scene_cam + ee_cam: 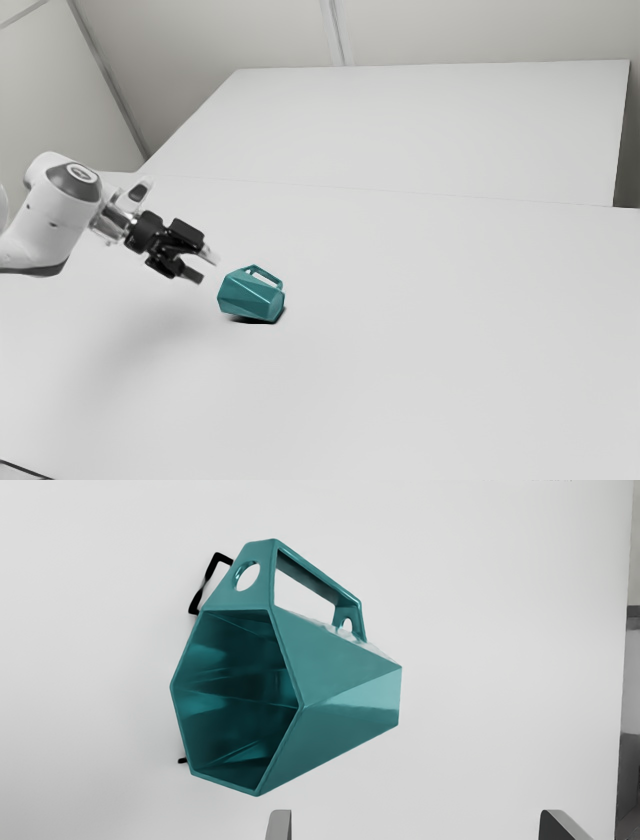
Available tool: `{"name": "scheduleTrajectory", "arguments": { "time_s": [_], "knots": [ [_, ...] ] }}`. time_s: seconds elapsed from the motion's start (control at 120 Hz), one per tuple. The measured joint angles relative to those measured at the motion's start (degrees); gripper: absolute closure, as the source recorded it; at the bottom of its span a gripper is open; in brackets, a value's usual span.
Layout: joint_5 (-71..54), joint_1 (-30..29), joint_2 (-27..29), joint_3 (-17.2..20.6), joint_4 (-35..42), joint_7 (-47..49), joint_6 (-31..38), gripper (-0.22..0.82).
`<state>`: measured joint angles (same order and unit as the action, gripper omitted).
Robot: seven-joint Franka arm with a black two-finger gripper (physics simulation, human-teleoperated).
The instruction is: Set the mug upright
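- The teal, faceted mug [340, 720] has smooth flat panels, some of them triangular, with a soft sheen; what it is made of I cannot tell.
- Its mouth is a wide polygon with a thin rim, and the body narrows from there to a smaller base; the inside is the same teal, darker in its depth.
- The angular teal handle [320, 577] has a straight bar and two end pieces, each pierced by a round hole.
- The mug lies on its side on the smooth, matt white table [400, 400], handle uppermost, well in from the table's long edge behind it in the exterior view. Its mouth is turned to the gripper's side, its base toward the exterior view's right.
- A black, angular outline [212, 570] shows beside the handle in the wrist view.
- The black two-finger gripper [205, 269] is above the table, near the mug, on the mouth side.
- Its grey, flat-sided fingers [554, 826] stand wide apart, a broad gap between their tips.
- The fingertips are clear of the mug, with white table visible between them and it in the exterior view.
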<state>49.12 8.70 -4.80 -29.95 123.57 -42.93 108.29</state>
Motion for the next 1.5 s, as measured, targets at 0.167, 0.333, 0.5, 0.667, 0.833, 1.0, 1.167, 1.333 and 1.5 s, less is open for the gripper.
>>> {"name": "scheduleTrajectory", "arguments": {
  "time_s": [0.167, 0.333, 0.5, 0.667, 0.833, 1.0, 1.167, 1.333, 1.5],
  "knots": [
    [4.19, -1.59, -4.51, -0.14, -2.48, -6.37, -2.27, 0.09],
    [7.76, -2.32, -6.74, -0.2, -2.97, -11.91, -3.98, 0.09],
    [10.34, -2.52, -8.42, -0.2, -3.09, -16.45, -5.0, 0.09],
    [12.59, -2.53, -10.53, -0.2, -3.14, -20.16, -5.94, 0.1],
    [14.14, -2.88, -12.15, -0.16, -3.35, -23.09, -6.56, 0.1],
    [14.81, -2.82, -13.67, 0.19, -5.04, -25.31, -7.02, 0.1],
    [15.85, -2.74, -14.51, 0.91, -5.13, -27.0, -7.35, 0.1],
    [16.66, -2.57, -14.95, 1.03, -4.99, -28.26, -7.72, 0.16],
    [16.96, -2.46, -15.15, 1.12, -5.03, -29.19, -8.03, 0.33]
  ]
}}
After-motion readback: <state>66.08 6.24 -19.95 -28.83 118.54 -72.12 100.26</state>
